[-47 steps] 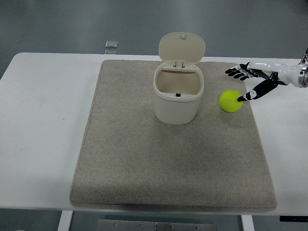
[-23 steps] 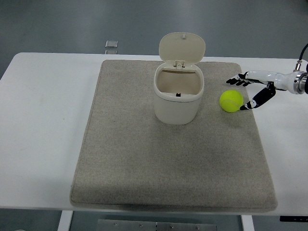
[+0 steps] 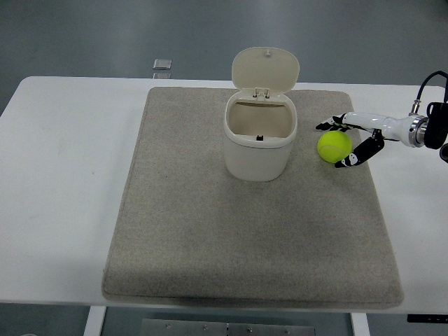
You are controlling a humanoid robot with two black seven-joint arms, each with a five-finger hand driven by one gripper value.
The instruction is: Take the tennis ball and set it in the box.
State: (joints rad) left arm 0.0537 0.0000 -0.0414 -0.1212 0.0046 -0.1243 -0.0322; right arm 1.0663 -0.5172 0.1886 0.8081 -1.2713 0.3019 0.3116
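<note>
Head view: the ball [image 3: 334,145] was cupped loosely by the right hand [image 3: 348,140], fingers half curled around it, not yet lifted. The open box [image 3: 259,140] was yet to be filled.

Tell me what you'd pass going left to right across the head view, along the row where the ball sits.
Bare white table → grey mat → open cream bin → tennis ball → right hand cupped around the ball, its arm leading off the right edge.

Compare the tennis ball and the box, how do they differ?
The ball is small, round and yellow-green; the box is larger, cream, with its lid hinged up. The right hand brackets the ball; nothing touches the box. The ball lies right of the box. Both rest on the grey mat.
</note>
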